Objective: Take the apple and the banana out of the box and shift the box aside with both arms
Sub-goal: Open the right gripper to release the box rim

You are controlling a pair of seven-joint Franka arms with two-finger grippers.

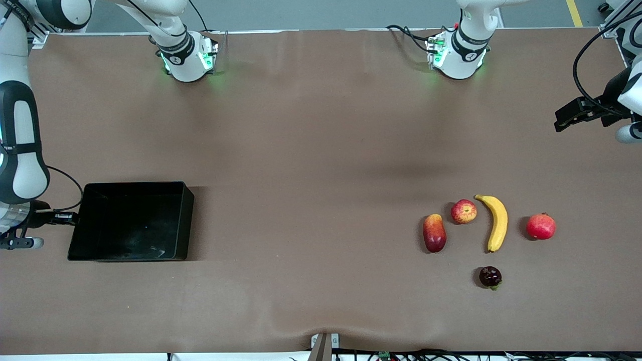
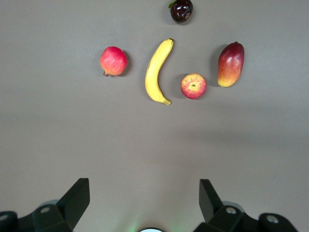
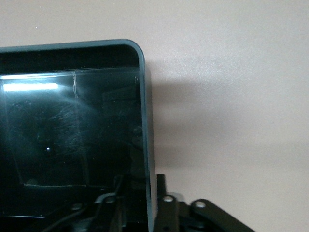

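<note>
The black tray (image 1: 189, 220) sits at the right arm's end of the table, glossy inside and holding nothing. My right gripper (image 1: 69, 218) is opening around the tray's end wall, one finger inside and one outside, as the right wrist view (image 3: 140, 187) shows on the tray's rim (image 3: 145, 121). The yellow banana (image 1: 496, 220) and the small streaked red apple (image 1: 463, 211) lie side by side at the left arm's end. My left gripper (image 1: 564, 121) hangs open and empty in the air over that end of the table. Its wrist view shows the banana (image 2: 157, 72), the apple (image 2: 193, 86) and the gripper itself (image 2: 145, 193).
An oblong red-yellow mango (image 1: 434, 233) lies beside the apple, and a plain red round fruit (image 1: 541, 226) beside the banana. A small dark fruit (image 1: 490, 277) lies nearer the front camera. All three show in the left wrist view: mango (image 2: 231, 64), red fruit (image 2: 113, 61), dark fruit (image 2: 181, 9).
</note>
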